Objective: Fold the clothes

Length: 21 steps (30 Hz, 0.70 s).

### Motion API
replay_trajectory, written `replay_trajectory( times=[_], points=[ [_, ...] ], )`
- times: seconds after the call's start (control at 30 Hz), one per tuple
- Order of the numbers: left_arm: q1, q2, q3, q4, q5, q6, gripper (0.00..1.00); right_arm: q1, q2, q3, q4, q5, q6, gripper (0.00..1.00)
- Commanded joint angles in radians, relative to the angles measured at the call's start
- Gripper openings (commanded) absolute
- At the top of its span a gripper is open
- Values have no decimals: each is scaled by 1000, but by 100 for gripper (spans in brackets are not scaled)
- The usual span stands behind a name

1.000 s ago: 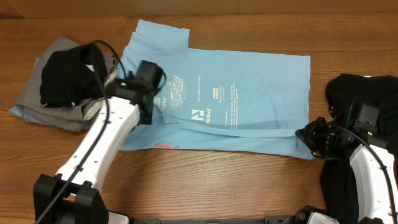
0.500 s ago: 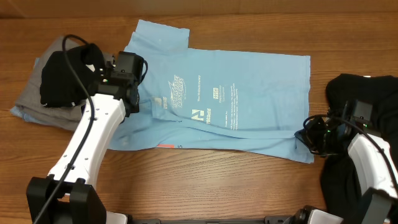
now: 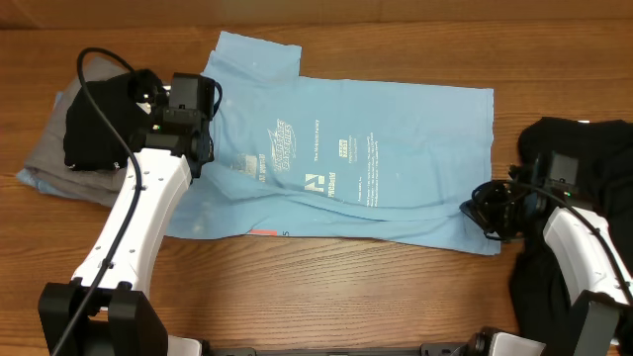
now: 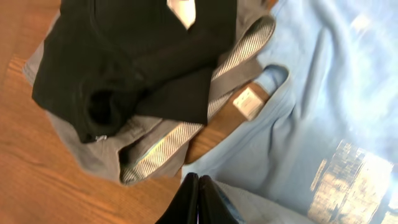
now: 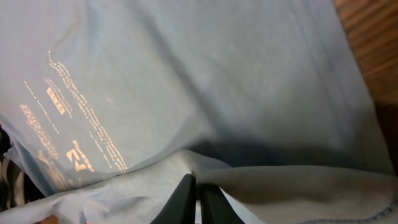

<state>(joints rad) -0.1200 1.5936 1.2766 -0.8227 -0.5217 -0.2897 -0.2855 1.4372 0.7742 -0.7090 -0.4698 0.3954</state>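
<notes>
Since one second ago, the left gripper (image 4: pixel 196 194) has been travelling from over the printed logo up and left to the shirt's neck end, while the right gripper (image 5: pixel 194 190) has been edging slightly left.

Nearest the arm bases, a brown wood-grain table (image 3: pixel 346 287) is showing bare boards. Across its middle a light blue short-sleeved soft-fabric T-shirt with white printed lettering (image 3: pixel 396 129) is lying spread, neck to the left and one sleeve pointing to the far edge. A raised crease is running along its near side between the two grippers. A small orange-red tag (image 3: pixel 259 233) is peeking out at the near edge.

Right gripper: its fingers are pressing together, pinching a ridge of blue fabric at the shirt's near right corner. Left gripper: its fingers are lying flat against each other on the blue edge by the collar, though the frame bottom is cutting off the pinch point itself. A white square neck label (image 4: pixel 249 102) is sitting just beyond.

Further left, a crumpled black garment (image 4: pixel 124 56) is resting on a grey garment with a finely striped turned-back edge (image 4: pixel 74 137). At far right, a heap of black fabric (image 3: pixel 593 138) is being partly covered by the right arm and cut off by the frame, so I cannot tell whether it is one piece.

Count: two grippers, one blue shirt, one grey garment, two black masses.
</notes>
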Motion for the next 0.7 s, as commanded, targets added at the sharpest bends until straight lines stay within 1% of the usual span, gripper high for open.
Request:
replay_trajectory(
  times=[0.0,0.37,0.5,0.6,0.67],
  points=[
    [4,2,22,27,-29,-16,4,16,2,29,33,24,-3,7],
    [32,2,22,151,-43,-2,4,16,2,29,103,24,-3,9],
    [42,2,22,171,-40,-2,4,16,2,29,110,24,-3,9],
    [49,3,22,171,-34,-2,4,16,2,29,130,24,-3,7],
    [49,4,22,168,-32,9,4,16,2,29,132,29,-3,7]
  ],
)
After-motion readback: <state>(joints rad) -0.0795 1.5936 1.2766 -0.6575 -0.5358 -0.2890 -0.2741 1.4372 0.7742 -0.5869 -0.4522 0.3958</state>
